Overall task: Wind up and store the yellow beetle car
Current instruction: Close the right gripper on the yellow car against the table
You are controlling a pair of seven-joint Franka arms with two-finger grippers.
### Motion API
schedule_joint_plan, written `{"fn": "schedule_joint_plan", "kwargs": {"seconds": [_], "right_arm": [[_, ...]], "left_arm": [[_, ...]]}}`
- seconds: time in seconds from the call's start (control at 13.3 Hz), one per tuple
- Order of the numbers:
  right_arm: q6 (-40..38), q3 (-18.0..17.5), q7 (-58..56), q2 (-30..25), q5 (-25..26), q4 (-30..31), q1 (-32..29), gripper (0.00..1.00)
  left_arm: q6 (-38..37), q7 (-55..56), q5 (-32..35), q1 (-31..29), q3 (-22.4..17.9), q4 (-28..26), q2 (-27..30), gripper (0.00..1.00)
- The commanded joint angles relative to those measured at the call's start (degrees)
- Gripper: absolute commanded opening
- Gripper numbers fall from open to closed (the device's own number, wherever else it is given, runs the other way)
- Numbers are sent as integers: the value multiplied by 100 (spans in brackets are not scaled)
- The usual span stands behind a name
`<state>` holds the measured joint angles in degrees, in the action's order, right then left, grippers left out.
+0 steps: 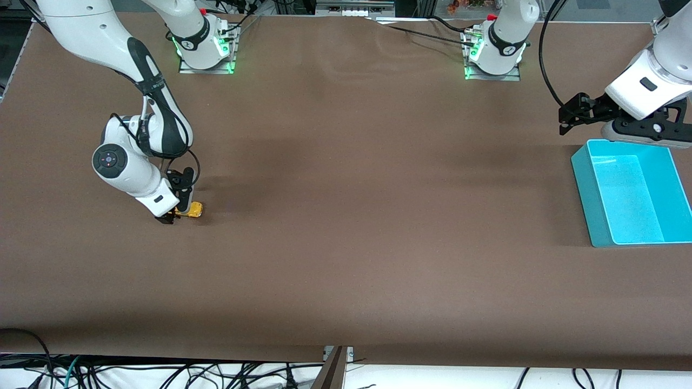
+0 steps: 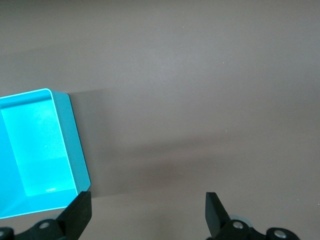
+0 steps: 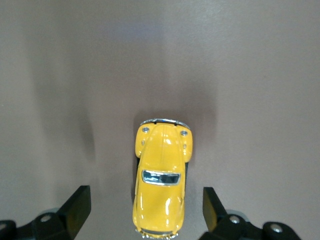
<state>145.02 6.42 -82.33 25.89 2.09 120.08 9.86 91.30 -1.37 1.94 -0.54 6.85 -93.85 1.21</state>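
The yellow beetle car stands on the brown table near the right arm's end. In the right wrist view the car lies between the fingers with a gap on each side. My right gripper is open, low at the table, around the car's rear. My left gripper is open and empty, held up over the table beside the farther edge of the teal bin. In the left wrist view the left gripper hangs over bare table, with the bin beside it.
The teal bin is empty and sits at the left arm's end of the table. The two arm bases stand along the table's farther edge. Cables hang below the table's near edge.
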Motion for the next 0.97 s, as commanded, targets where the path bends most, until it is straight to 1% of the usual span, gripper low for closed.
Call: {"fn": "schedule_joint_plan", "kwargs": {"seconds": [0.0, 0.07, 0.15, 0.22, 0.38, 0.45, 0.75, 0.9], "right_arm": [[202, -27, -169, -190, -7, 270, -72, 92], [211, -27, -169, -189, -7, 270, -72, 80], [211, -27, -186, -189, -7, 270, -72, 65], [211, -27, -256, -189, -7, 270, -72, 43], [211, -27, -292, -189, -7, 261, -72, 23], [211, -27, -301, -181, -7, 261, -72, 18], [334, -27, -528, -40, -7, 261, -107, 18], [448, -36, -888, 74, -7, 261, -466, 18]], "left_arm": [[2, -38, 17, -8, 18, 7, 46, 100], [2, -38, 17, -8, 18, 7, 46, 100], [2, -38, 17, -8, 9, 7, 46, 100], [2, -38, 17, -8, 9, 7, 46, 100], [11, -38, 17, 1, 9, 7, 46, 100], [11, -38, 17, 1, 9, 7, 46, 100], [11, -38, 17, 1, 9, 7, 46, 100], [20, -38, 17, 1, 9, 7, 46, 100]]}}
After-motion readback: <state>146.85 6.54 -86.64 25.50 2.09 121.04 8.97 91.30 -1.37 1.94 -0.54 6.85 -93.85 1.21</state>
